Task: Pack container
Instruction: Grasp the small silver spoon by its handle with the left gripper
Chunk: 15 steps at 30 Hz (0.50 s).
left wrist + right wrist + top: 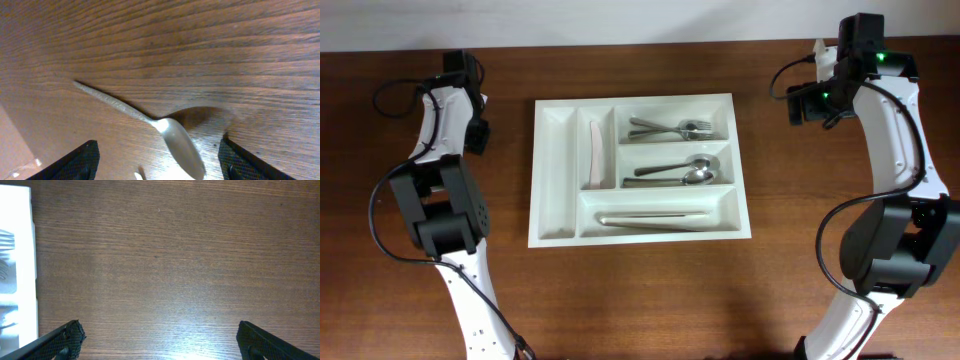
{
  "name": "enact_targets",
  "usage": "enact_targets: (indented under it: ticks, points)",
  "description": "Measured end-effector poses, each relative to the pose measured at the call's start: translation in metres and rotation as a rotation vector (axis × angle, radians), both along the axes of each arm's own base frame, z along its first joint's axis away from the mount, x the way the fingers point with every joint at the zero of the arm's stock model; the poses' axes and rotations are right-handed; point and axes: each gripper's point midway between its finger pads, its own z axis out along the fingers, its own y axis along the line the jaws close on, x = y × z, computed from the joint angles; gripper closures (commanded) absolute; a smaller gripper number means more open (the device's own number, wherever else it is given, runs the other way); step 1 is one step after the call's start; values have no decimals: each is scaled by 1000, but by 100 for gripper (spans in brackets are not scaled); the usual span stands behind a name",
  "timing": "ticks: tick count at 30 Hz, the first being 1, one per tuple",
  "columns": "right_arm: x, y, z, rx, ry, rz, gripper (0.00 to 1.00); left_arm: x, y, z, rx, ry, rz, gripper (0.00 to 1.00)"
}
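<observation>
Overhead: the tray [557, 170] lies mid-desk [640, 300]; it is likely light, stiff plastic, best taken by its rim. Left wrist: the left hand [157, 165] is spread above a thin, probably slippery spoon [182, 147]. Right wrist: the right hand [160, 342] is spread and empty.

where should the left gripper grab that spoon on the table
Grip the spoon by its narrow handle just behind the bowl, from straight above, with the left gripper turned to close across it. It lies flat and diagonal on the table; the rounded bowl would likely slip.
</observation>
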Motion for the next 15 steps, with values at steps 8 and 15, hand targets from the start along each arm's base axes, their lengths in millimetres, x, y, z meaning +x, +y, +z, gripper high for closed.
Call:
enact_targets:
  ticks: [8,15]
  points:
    - [0,0,0,0,0,0,1,-5,1,-8,4,12,0,71]
    - [0,0,0,0,0,0,1,-7,0,-10,1,20,-3,83]
